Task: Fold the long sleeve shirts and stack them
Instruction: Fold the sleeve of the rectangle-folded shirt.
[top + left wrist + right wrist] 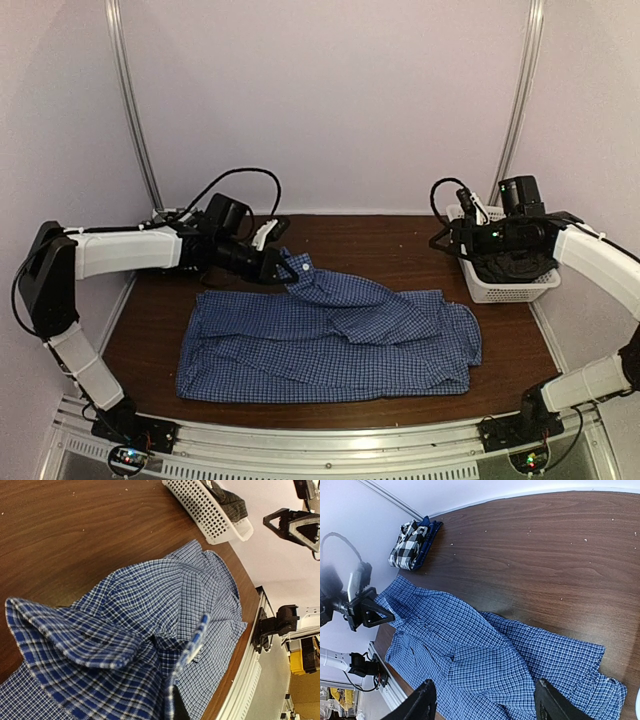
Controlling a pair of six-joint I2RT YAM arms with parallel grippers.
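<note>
The blue fine-check shirt (330, 345) lies spread across the middle of the table, one part pulled up towards the back left. My left gripper (285, 268) is shut on that raised part and holds it well above the table. In the left wrist view the cloth (125, 630) fills about half the frame and drapes over my dark finger (176, 707). My right gripper (485, 705) is open and empty, high above the shirt (485, 665); it hovers by the basket in the top view (452, 238). A folded black-and-white plaid shirt (410, 542) lies on a navy one at the back left.
A white perforated basket (505, 288) stands at the right edge of the table with dark cloth (227, 500) in it. The brown table (380, 240) ends at a metal rail along the near edge. White walls close in the back and sides.
</note>
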